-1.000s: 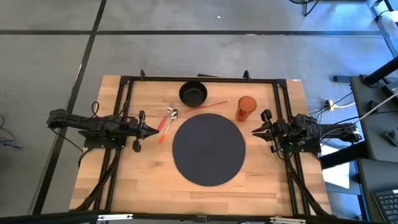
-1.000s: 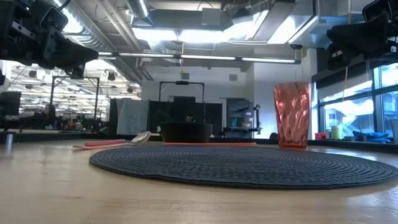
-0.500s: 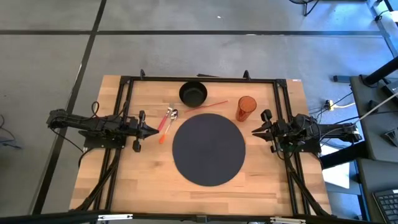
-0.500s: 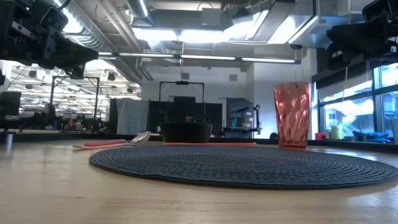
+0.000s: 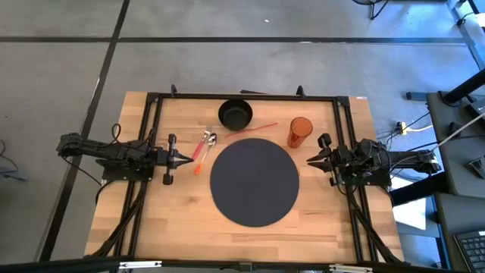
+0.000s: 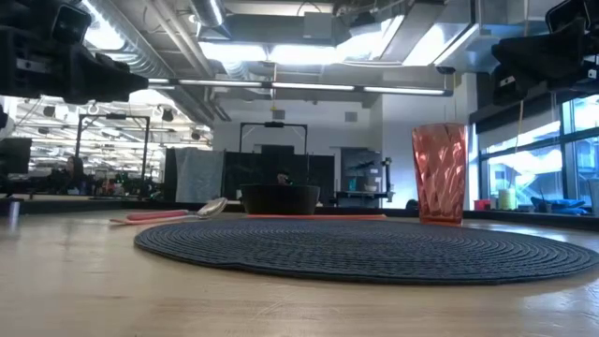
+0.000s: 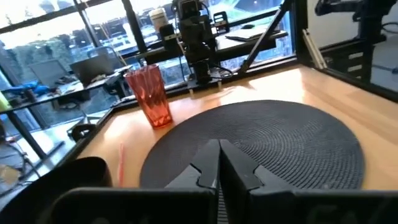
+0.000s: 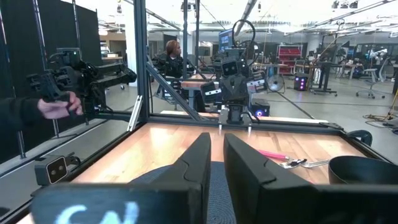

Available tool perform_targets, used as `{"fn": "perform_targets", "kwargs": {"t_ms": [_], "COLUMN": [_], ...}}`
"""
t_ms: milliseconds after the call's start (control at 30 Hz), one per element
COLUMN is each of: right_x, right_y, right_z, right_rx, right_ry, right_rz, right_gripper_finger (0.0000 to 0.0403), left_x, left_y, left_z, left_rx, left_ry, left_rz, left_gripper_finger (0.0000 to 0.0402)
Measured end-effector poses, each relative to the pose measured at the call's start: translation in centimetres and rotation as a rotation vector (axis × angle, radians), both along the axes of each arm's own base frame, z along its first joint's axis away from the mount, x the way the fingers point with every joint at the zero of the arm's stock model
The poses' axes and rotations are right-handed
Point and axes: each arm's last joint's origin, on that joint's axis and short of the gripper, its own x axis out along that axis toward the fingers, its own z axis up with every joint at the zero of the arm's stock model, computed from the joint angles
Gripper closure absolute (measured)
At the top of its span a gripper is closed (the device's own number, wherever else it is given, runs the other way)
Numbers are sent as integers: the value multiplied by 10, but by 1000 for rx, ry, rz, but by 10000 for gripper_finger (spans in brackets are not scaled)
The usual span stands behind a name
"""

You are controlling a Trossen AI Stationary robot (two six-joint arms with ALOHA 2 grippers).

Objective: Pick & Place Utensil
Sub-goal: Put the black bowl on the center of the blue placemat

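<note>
Colours on the pale wood bench point(image 5: 326, 220)

Dark grey woven mat point(image 5: 254, 181), black bowl point(image 5: 235, 114), faceted red cup point(image 5: 298, 131) (translucent), orange-handled spoon point(image 5: 203, 146).

The left gripper point(image 5: 184, 158) sits just left of the spoon point(image 5: 206, 146). Right of it lies the placemat point(image 5: 254, 181). Beyond the placemat stand the bowl point(image 5: 235, 114) and cup point(image 5: 299, 131).

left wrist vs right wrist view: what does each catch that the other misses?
Left wrist only: the red cup standing beside the mat, and a thin red stick lying on the table.
Right wrist only: the pink-handled fork and the spoon lying on the table, and a person's hand beyond the table's frame.
Both: the round dark mat, the black bowl, the wooden table, and the opposite arm at the far edge. Each view's own gripper, left and right, points across the mat with fingers nearly together.
</note>
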Motion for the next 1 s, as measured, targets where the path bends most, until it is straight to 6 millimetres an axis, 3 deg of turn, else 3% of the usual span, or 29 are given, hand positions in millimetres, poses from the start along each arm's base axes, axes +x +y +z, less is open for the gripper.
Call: {"fn": "perform_targets", "kwargs": {"t_ms": [167,267,333,400,700,833,1000], "right_x": [0,0,0,0,0,0,0], "right_y": [0,0,0,0,0,0,0], "right_z": [0,0,0,0,0,0,1], "right_rx": [0,-3,0,-1,-1,-2,6], "right_ry": [0,0,0,0,0,-1,-11], "right_rz": [0,0,0,0,0,-1,1], "right_gripper_finger": [357,357,357,357,357,357,357], "left_x": [0,-3,-5,-5,-4,-4,-4], "left_y": [2,13,21,25,31,32,32], "left_z": [12,23,22,16,11,11,12], "left_rx": [25,-161,-301,-347,-219,-335,-337], "left_ry": [-117,-262,-296,-269,-178,-208,-216], "left_rz": [56,326,531,609,537,536,534], "left_gripper_finger": [400,400,400,400,400,400,400]}}
